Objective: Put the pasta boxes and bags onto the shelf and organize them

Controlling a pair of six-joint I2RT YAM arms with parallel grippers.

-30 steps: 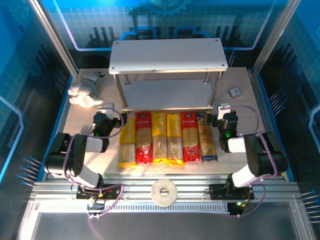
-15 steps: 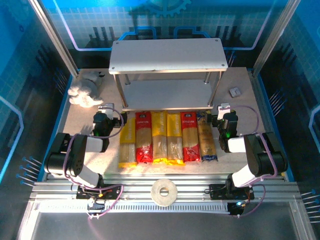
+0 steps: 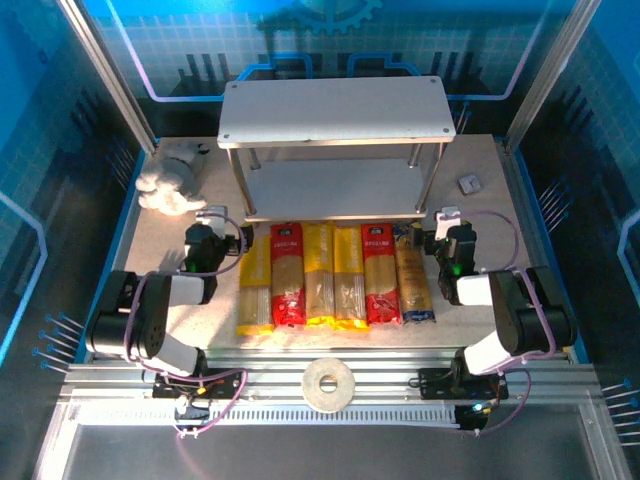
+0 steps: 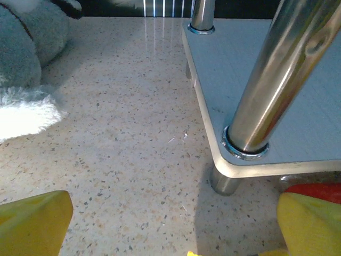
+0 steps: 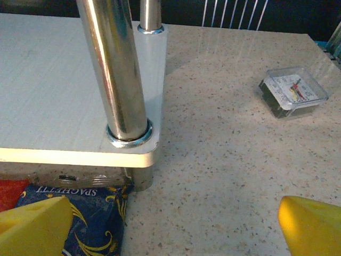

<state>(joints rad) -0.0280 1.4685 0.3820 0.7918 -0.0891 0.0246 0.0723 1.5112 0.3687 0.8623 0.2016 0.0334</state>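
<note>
Fingers (image 4: pixel 33 221) wide and empty on left gripper (image 4: pixel 173 224) and right gripper (image 5: pixel 173 224), flanking pasta packs (image 3: pixel 335 275) rowed at centre frame, below the shelf (image 3: pixel 335 110). Might drag touching neighbours or strike a shelf leg (image 4: pixel 266 90) lifting one.

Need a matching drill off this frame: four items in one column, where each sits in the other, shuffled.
Things:
1. plush toy
2. tape roll
3. clear case
4. blue-ended pack

Places:
A. rightmost in the row of packs
B. on the table, left of the shelf
C. on the rail at the near edge
D. on the table, right of the shelf

Pairs: 1-B, 2-C, 3-D, 4-A
</note>
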